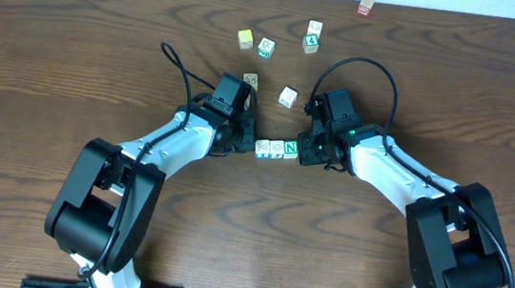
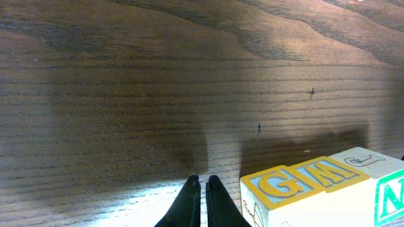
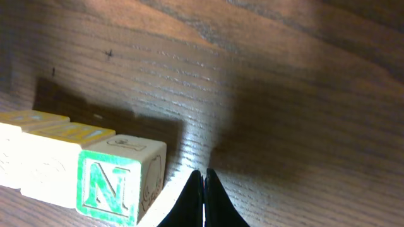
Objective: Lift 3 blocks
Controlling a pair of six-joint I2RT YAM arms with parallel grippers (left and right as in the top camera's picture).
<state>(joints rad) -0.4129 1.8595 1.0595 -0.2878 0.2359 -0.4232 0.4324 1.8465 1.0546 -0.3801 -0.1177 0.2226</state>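
Nearest us, the three blocks (image 1: pixel 276 148) sit on the counter (image 1: pixel 55 65) in one touching row whose long axis runs left to right, with the green-N block (image 1: pixel 291 148) at its right end. The left end effector (image 1: pixel 245 146) is just beside the row's left end and the right end effector (image 1: pixel 305 152) just beside the N end, about equally near. Both have their fingers pressed together on nothing, so we judge the lift calls for squeezing the row endwise along that axis, though we cannot tell whether either tip touches a block. Farther back, loose cubes (image 1: pixel 287 96) lie well apart from the row.
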